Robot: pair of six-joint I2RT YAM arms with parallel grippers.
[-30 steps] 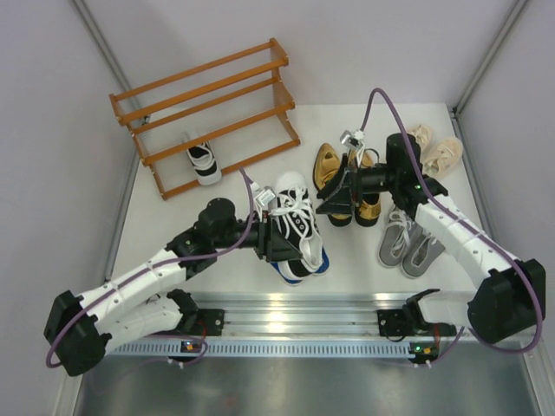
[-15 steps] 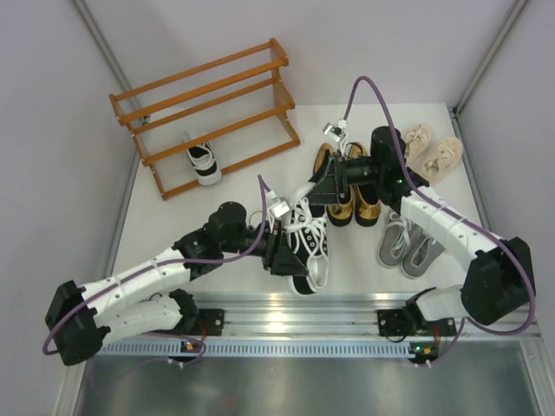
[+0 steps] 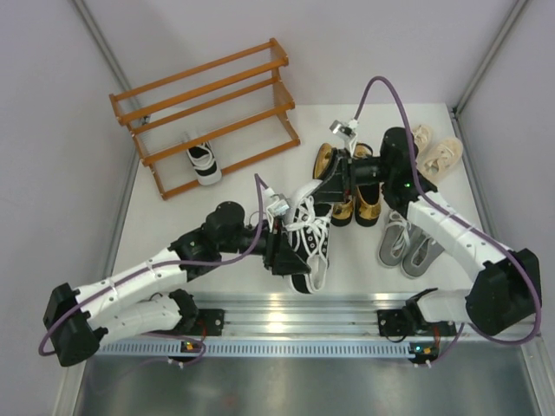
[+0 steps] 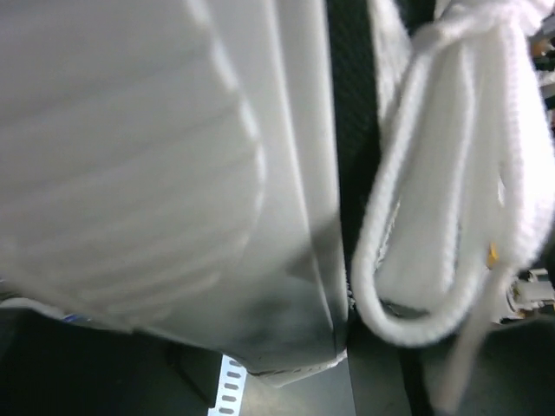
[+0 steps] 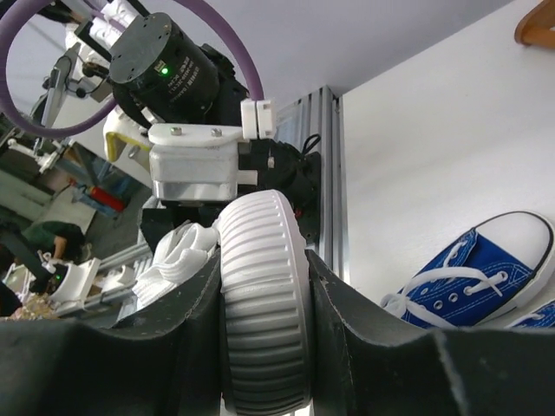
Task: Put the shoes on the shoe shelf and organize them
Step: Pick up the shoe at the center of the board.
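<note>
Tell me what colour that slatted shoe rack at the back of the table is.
The shoe rack is orange-brown wood, seen best in the top external view.

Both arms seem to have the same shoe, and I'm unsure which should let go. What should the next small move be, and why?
Probably the left gripper should ease open and leave the black-and-white sneaker to the other arm. The right gripper pinches the shoe's white toe cap from both sides, and the left holds the same shoe too, so neither arm can turn or carry it freely.
</note>
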